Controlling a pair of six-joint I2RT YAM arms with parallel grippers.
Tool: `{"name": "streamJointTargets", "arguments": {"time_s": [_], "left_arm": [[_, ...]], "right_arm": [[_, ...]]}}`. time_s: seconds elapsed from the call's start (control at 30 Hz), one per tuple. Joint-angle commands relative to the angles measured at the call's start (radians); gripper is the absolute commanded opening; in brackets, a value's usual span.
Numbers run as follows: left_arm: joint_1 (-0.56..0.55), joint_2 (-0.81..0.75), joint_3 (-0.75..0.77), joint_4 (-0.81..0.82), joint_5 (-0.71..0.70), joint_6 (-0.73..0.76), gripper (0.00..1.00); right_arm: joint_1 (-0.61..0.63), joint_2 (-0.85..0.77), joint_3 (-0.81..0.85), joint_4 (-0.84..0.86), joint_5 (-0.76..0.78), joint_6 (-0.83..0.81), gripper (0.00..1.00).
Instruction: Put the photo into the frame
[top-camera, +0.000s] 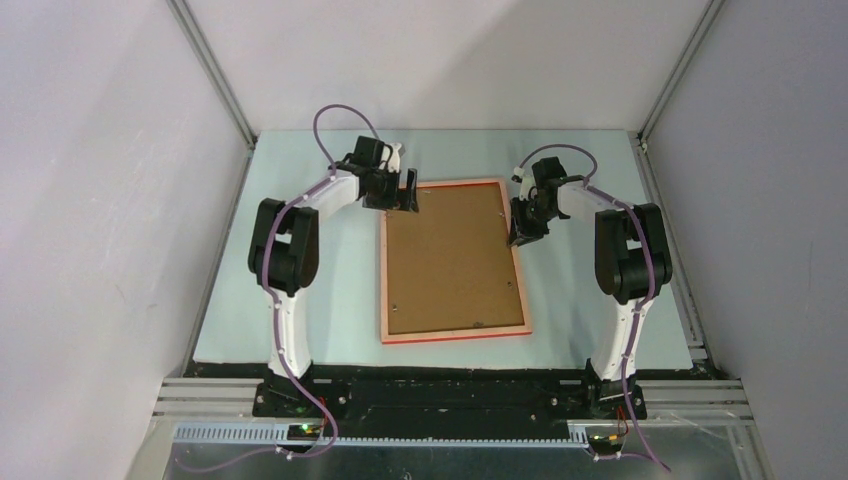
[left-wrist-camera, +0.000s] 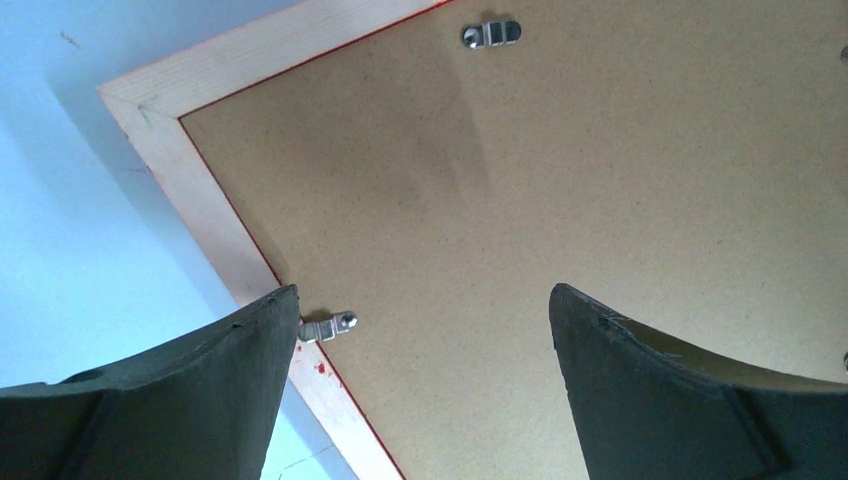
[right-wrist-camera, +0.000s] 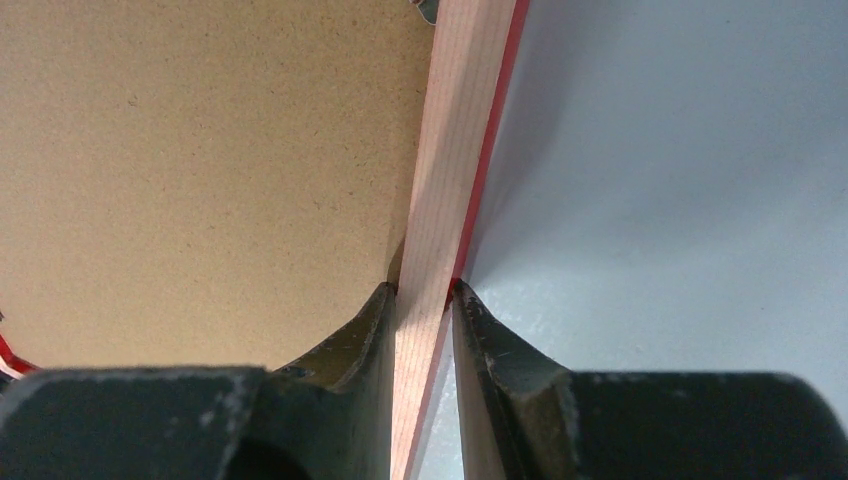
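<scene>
The frame (top-camera: 383, 270) lies back-up on the table, pale wood rails with a red edge. A brown backing board (top-camera: 450, 260) fills it, so the photo is hidden. My left gripper (top-camera: 405, 195) hovers open over the frame's far left corner. In the left wrist view its jaws (left-wrist-camera: 422, 292) are wide apart above the board (left-wrist-camera: 520, 170), with one fingertip beside a small metal clip (left-wrist-camera: 328, 325) on the rail (left-wrist-camera: 200, 190). My right gripper (top-camera: 522, 235) is at the frame's right side. In the right wrist view it (right-wrist-camera: 424, 288) is shut on the wooden rail (right-wrist-camera: 460, 130).
A second metal clip (left-wrist-camera: 491, 33) sits on the board's far edge. The pale blue table mat (top-camera: 330, 300) is bounded by grey walls and aluminium posts (top-camera: 215, 75) at the back corners. The arm bases stand at the near edge.
</scene>
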Motion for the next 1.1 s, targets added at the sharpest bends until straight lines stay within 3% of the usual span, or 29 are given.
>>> {"name": "streamJointTargets", "arguments": {"time_s": [0.0,1.07], "left_arm": [[-0.003,0.024,0.043,-0.008,0.026,0.018,1.0],[-0.016,-0.054,-0.091,-0.029,0.06,0.021,0.96]], "right_arm": [[-0.009,0.001,-0.02,0.006,0.031,-0.013,0.0],[-0.025,0.0,-0.019,0.018,0.016,0.018,0.0]]}}
